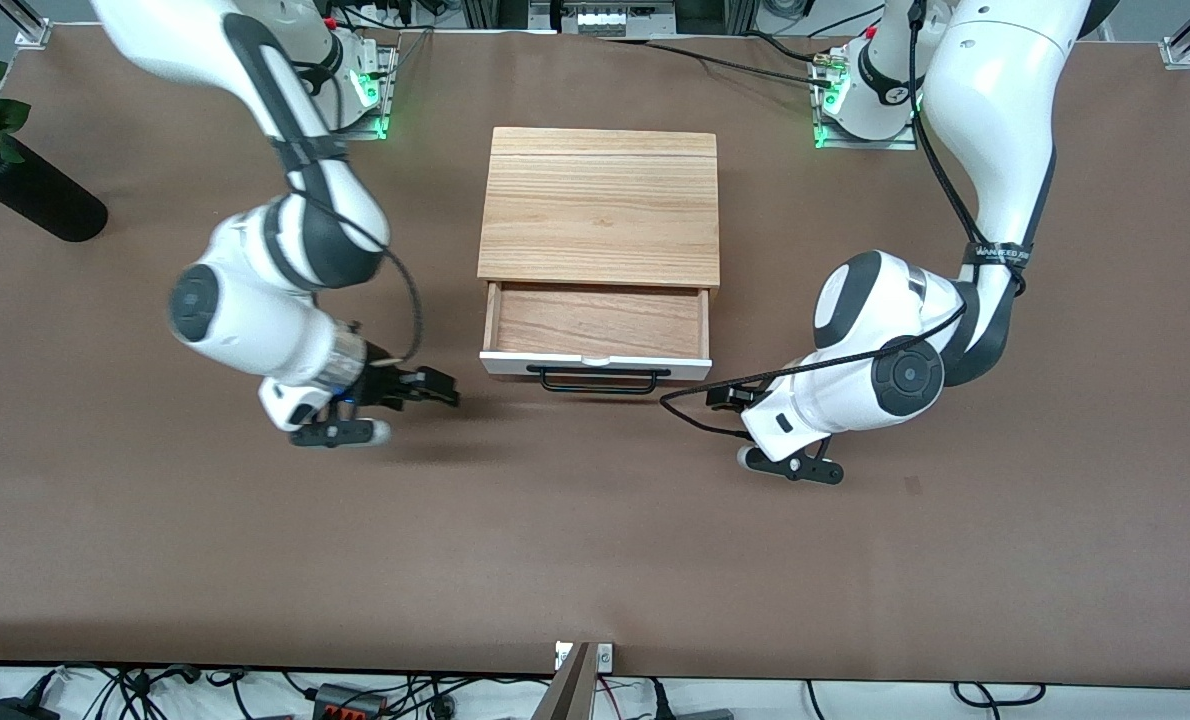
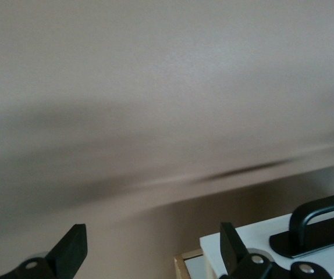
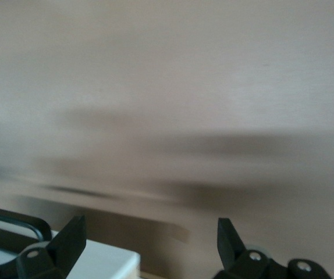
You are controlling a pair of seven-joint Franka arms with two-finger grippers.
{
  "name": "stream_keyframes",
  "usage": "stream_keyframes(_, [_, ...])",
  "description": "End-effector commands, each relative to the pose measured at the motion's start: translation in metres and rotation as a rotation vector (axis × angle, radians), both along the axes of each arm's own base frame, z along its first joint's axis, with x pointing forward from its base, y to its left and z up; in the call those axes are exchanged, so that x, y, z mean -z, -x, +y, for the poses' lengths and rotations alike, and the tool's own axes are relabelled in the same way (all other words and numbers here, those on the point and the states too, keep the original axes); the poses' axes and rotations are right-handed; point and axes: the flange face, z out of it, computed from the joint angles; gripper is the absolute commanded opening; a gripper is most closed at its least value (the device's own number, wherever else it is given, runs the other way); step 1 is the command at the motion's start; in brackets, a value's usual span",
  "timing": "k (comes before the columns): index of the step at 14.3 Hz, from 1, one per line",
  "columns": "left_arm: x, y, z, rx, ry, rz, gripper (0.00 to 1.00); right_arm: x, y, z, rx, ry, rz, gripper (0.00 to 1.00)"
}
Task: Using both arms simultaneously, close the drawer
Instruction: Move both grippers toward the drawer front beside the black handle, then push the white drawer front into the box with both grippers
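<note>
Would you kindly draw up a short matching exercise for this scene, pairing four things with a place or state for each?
Things:
1. drawer
2. left gripper
3. right gripper
4. black vase

Places or states:
A. lying on the table at the right arm's end, with a red rose
B. pulled out of the cabinet, nothing inside
C. open, beside the drawer front's corner toward the left arm's end
D. open, beside the drawer front's corner toward the right arm's end

Pairs: 1-B, 2-C, 3-D, 4-A

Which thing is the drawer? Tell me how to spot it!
Find the light wooden cabinet in the middle of the brown table. The drawer sticks out, open, from its side nearer the front camera. Only it has a white front and a black handle.
</note>
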Motion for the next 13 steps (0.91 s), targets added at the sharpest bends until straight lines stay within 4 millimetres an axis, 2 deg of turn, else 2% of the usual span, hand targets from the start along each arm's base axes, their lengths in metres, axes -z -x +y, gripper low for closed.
stream_keyframes(1, [0.000, 0.001, -0.018, 0.005, 0.026, 0.004, 1.00, 0.000, 0.005, 0.034, 0.024, -0.020, -0.012, 1.00])
stream_keyframes(4, [0.003, 0.005, -0.020, 0.009, 0.029, 0.021, 1.00, 0.009, 0.016, 0.055, -0.009, -0.014, -0.004, 1.00])
stream_keyframes(6, [0.013, 0.016, -0.025, 0.019, 0.031, 0.052, 1.00, 0.014, 0.020, 0.060, -0.015, -0.010, 0.008, 1.00])
stream_keyframes(8, [0.016, 0.026, -0.030, 0.034, 0.030, 0.072, 1.00, 0.022, 0.032, 0.080, -0.053, -0.004, 0.021, 1.00])
stream_keyframes(9, [0.016, 0.030, -0.031, 0.035, 0.027, 0.078, 1.00, 0.025, 0.036, 0.085, -0.066, -0.001, 0.026, 1.00])
stream_keyframes(11, [0.017, 0.036, -0.031, 0.041, 0.021, 0.086, 1.00, 0.032, 0.041, 0.085, -0.080, 0.008, 0.040, 1.00])
stream_keyframes(13, [0.017, 0.048, -0.040, 0.060, 0.029, 0.101, 1.00, 0.037, 0.049, 0.084, -0.109, 0.021, 0.096, 1.00])
